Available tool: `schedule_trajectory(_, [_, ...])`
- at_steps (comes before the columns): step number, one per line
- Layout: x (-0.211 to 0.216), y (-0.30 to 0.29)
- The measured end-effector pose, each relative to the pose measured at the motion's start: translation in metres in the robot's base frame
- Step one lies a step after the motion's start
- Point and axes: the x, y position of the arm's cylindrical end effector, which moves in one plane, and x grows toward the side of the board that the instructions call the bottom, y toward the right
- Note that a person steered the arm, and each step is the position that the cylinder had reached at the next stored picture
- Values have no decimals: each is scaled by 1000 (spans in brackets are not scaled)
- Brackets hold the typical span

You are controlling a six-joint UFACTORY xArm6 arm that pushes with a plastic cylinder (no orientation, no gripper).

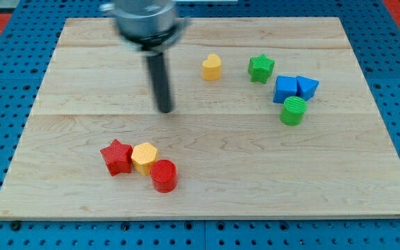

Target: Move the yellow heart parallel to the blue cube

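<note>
The yellow heart (pixel 212 67) lies in the upper middle of the wooden board (pixel 207 187). The blue cube (pixel 285 89) lies to its right and slightly lower, touching a blue triangular block (pixel 307 87) on its right. My tip (pixel 165 109) is to the left of the yellow heart and a little lower, apart from it. The rod stands upright from the arm's end at the view's top.
A green star (pixel 261 68) lies between the heart and the blue cube. A green cylinder (pixel 294 110) sits just below the blue cube. At lower left, a red star (pixel 117 157), a yellow hexagon (pixel 144 156) and a red cylinder (pixel 164 175) cluster together.
</note>
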Motion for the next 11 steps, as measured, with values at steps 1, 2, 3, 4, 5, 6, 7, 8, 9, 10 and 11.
schedule_trajectory(1, [-36,64])
schedule_trajectory(2, [-72,42])
schedule_trajectory(3, [-68,-45])
schedule_trajectory(4, [-81,-39])
schedule_trajectory(5, [-81,-22])
schedule_trajectory(6, [-160,-47])
schedule_trajectory(7, [-155,33])
schedule_trajectory(8, [-76,-11])
schedule_trajectory(9, [-5,-37])
schedule_trajectory(10, [-48,-63])
schedule_trajectory(11, [-49,31])
